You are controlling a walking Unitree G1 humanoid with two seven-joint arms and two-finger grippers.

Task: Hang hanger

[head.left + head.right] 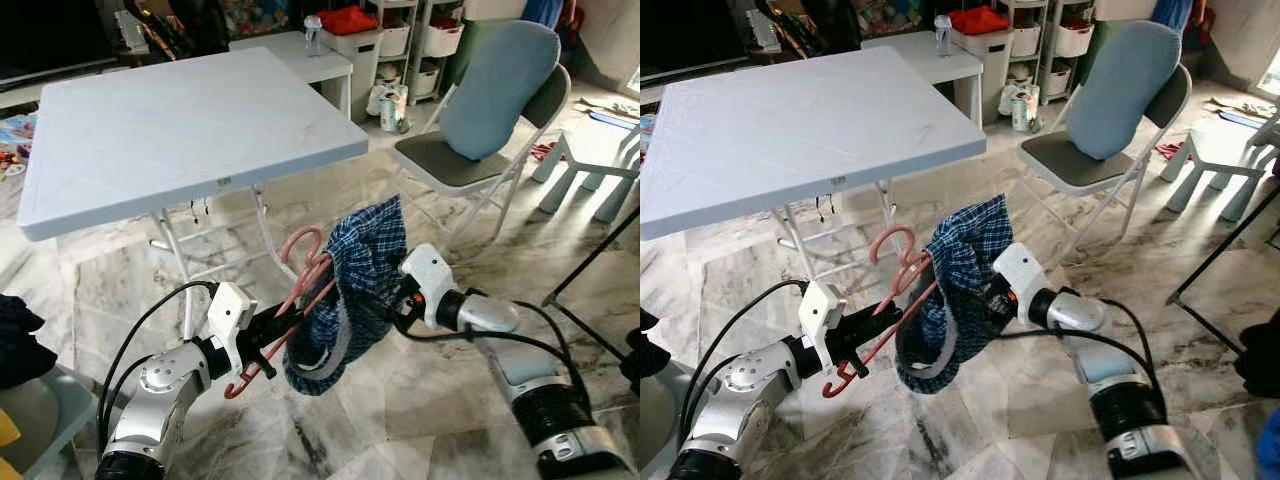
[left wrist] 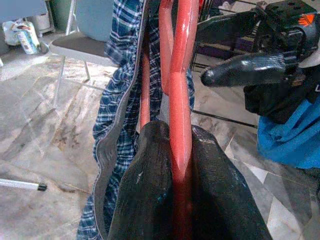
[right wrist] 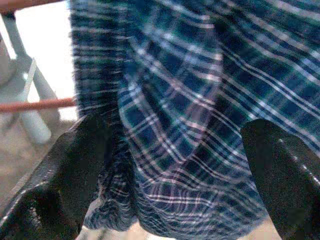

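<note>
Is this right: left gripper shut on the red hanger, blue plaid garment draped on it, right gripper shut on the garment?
Not quite. The right gripper is open, its fingers spread either side of the blue plaid garment, as the right wrist view shows. The left gripper is shut on the red hanger.

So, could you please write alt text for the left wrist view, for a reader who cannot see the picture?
The left claw is shut on a red hanger, whose bar runs up between its two black fingers. A blue plaid garment hangs on the hanger, with the right claw beside it, above a marble floor.
</note>
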